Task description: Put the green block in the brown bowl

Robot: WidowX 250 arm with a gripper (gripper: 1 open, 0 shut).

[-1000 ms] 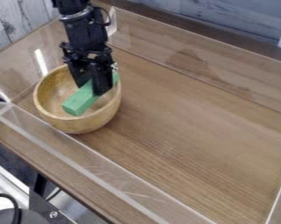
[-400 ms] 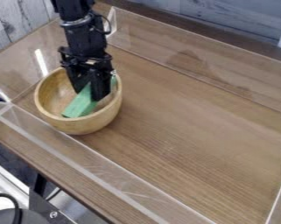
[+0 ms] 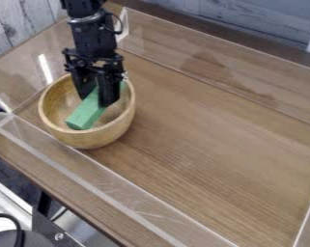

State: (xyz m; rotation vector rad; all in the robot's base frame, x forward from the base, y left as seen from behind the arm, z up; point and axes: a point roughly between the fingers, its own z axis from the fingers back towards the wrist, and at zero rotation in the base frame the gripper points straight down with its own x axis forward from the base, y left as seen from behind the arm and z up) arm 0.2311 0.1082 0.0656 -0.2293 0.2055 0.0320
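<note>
The brown bowl (image 3: 61, 132) is a round tan wooden bowl at the left of the wooden table. The green block (image 3: 85, 112) is tilted inside it, lower end near the bowl's floor, upper end up between the fingers. My black gripper (image 3: 98, 93) reaches down into the bowl from above and is shut on the block's upper end. Part of the block is hidden behind the fingers.
A clear plastic wall (image 3: 131, 198) edges the wooden table (image 3: 209, 125) at the front and left, and another runs along the back. A white plank wall lies beyond the far left corner.
The gripper has shifted slightly left and lower into the bowl, carrying the green block with it. It stays shut on the block.
</note>
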